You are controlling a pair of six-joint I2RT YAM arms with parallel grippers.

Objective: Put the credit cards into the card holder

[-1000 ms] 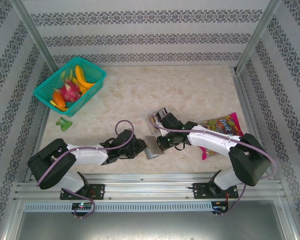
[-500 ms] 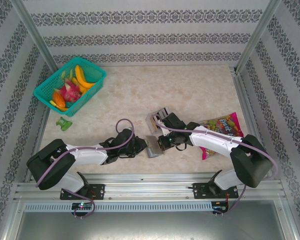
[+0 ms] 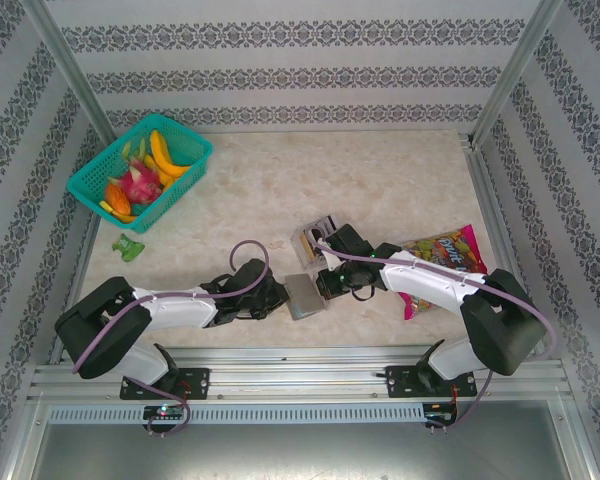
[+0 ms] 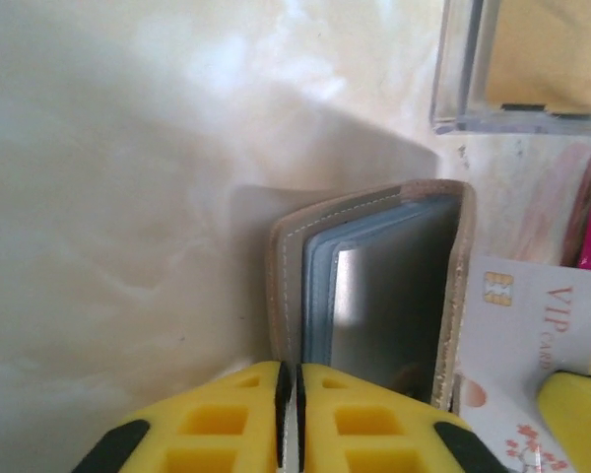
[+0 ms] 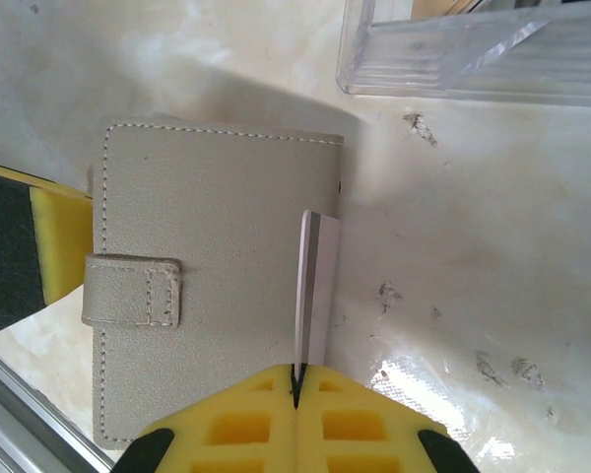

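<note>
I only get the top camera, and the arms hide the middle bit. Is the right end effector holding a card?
Observer: Yes. On the right wrist camera, the right end effector pinches a thin card edge-on, right beside the card holder.
Operator: What does the card say?
Observer: The left wrist camera shows "VIP CARD" on its pale face, next to a gold chip.
Operator: Is the holder open?
Observer: Partly. The left end effector clamps one cover, and blue-grey sleeves show inside.
</note>
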